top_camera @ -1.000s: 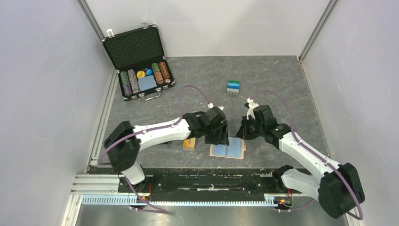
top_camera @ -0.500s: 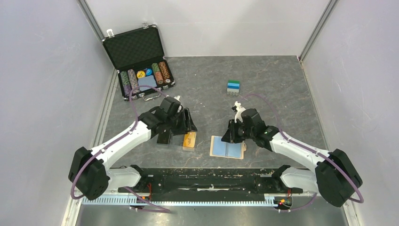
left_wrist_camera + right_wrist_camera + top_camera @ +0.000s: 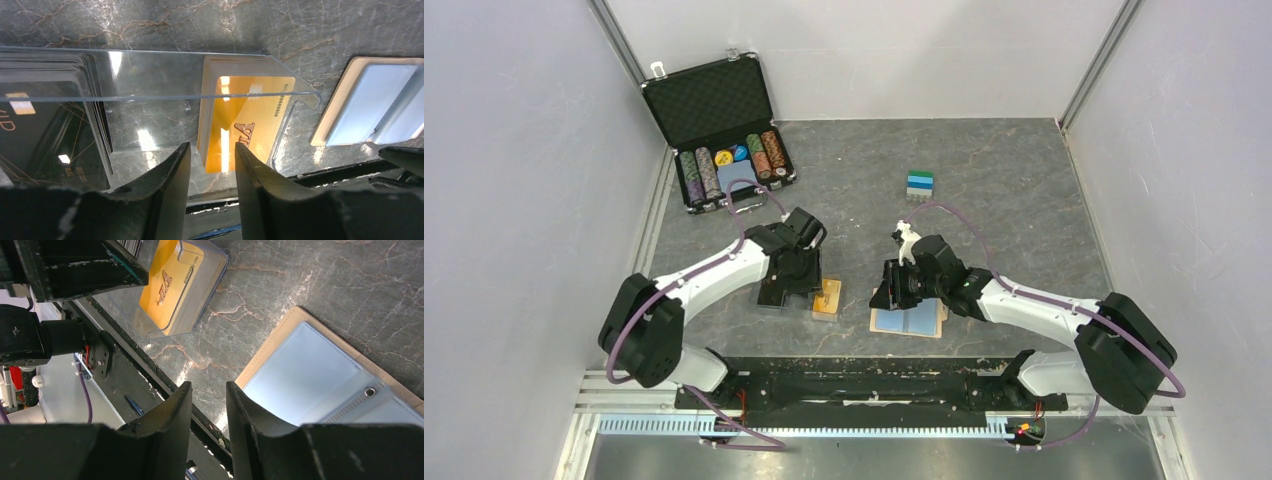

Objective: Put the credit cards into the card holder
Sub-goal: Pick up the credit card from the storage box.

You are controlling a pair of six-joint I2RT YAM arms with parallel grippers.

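The left gripper hung over the near-left part of the table in the top view, above a black box. A stack of gold credit cards lay just to the box's right. The right gripper was at the far-left corner of the card holder, which lay spread open near the front edge. An open chip case stood at the far left, and a small blue-green block lay well apart from both arms.

In the left wrist view, the left gripper had its fingers a little apart and gripped nothing. Under a clear lid lay the gold credit cards and, to their left, a stack of dark credit cards. The card holder lay to the right.

In the right wrist view, the right gripper was likewise narrowly parted and empty. The card holder lay flat with its pale blue inner pockets and round snap facing up. The gold credit cards lay apart from it.
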